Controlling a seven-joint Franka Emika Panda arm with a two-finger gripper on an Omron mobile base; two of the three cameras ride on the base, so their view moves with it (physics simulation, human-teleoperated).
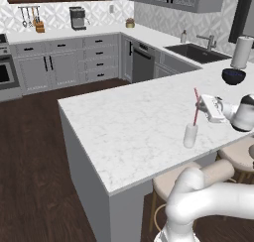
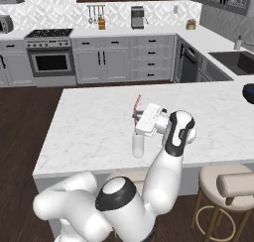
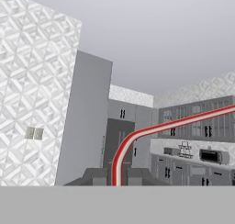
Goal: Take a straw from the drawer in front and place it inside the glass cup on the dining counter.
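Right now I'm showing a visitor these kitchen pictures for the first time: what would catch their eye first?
Probably the thin pink-red straw pinched in the shut gripper, standing almost upright with its lower end at the small translucent whitish glass cup. The cup stands near the front edge of the large white grey-veined marble dining counter. Farther back on the counter sit a dark blue bowl and a tall white paper-towel roll.
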